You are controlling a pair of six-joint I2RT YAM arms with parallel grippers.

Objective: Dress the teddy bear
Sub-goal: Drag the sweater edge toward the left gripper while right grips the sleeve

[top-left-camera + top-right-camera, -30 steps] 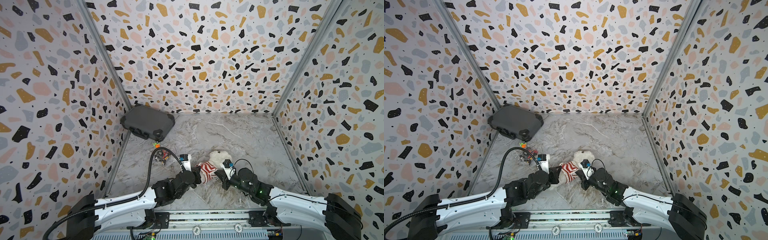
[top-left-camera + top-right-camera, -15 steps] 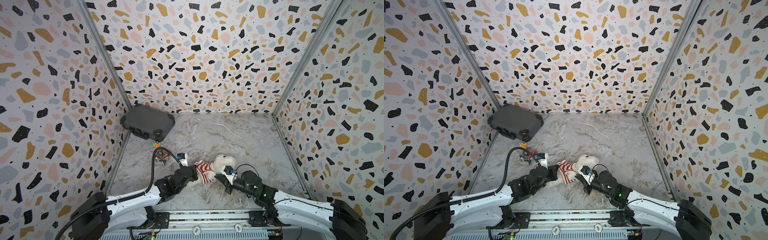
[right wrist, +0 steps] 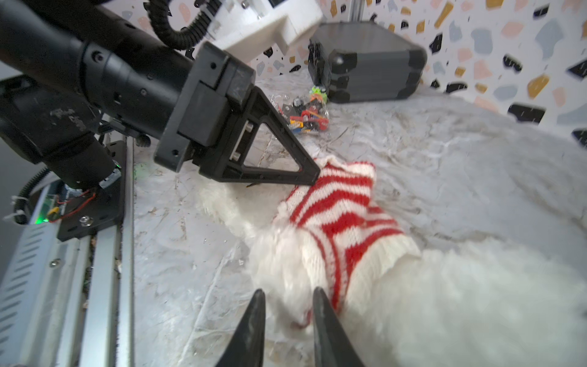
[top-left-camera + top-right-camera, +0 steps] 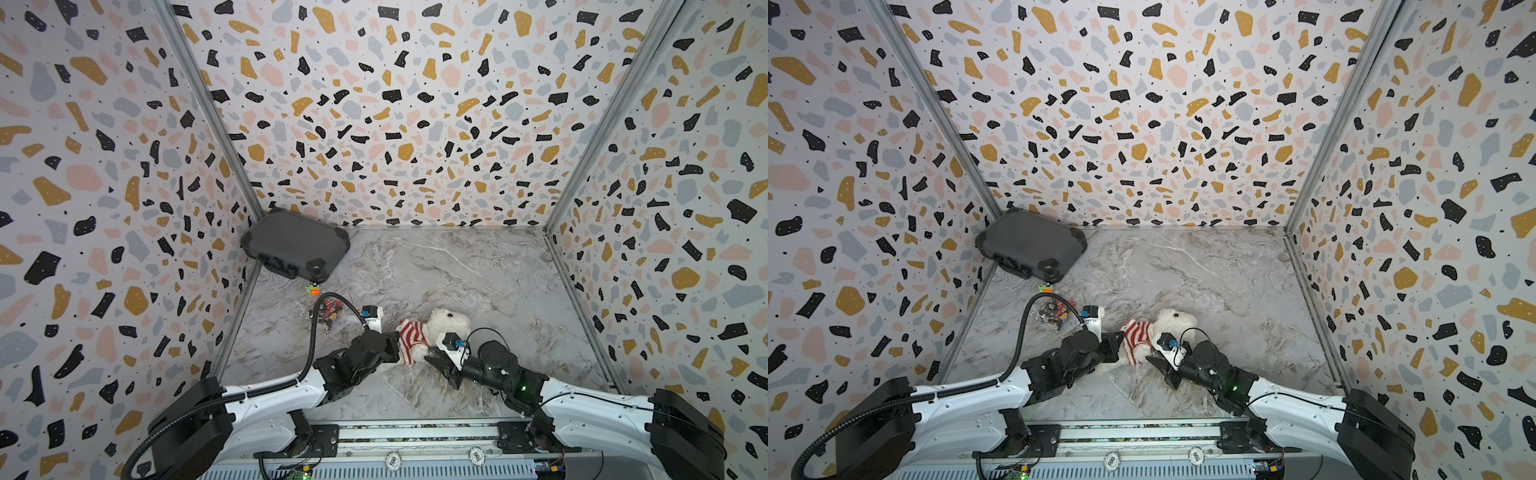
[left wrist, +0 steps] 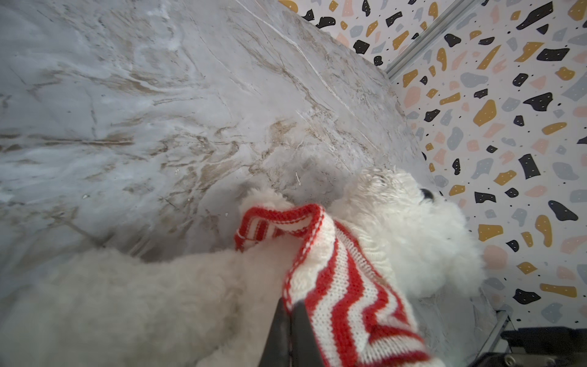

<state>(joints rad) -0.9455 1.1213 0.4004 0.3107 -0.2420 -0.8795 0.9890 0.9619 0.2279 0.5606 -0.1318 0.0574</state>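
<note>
Speckled terrazzo walls [image 4: 374, 104] boxed in a grey marble counter [image 4: 457, 270]. Far left at the back, a dark grey case [image 4: 297, 245] sat in the corner against the wall. Just in front of it lay a small orange-green block [image 4: 312, 288], then a clear bag of small colourful parts [image 4: 330, 311].

Left gripper [image 5: 289, 313] reached in low from the front left. Its jaws were closed tight, pinching the hem of the red-and-white striped sweater [image 4: 411, 338].

Teddy bear [image 4: 451, 324] lay on the counter near the front centre, between the two grippers, with its head toward the back right and its bare white legs toward the left gripper. The sweater sat on its upper body, with the ribbed collar up by the head.

Right gripper [image 3: 288, 295] came in from the front right, right at the bear. Its jaws were partly apart, with blurred white fur showing in the gap and one tip just beside the sweater edge. No firm grip was visible.
</note>
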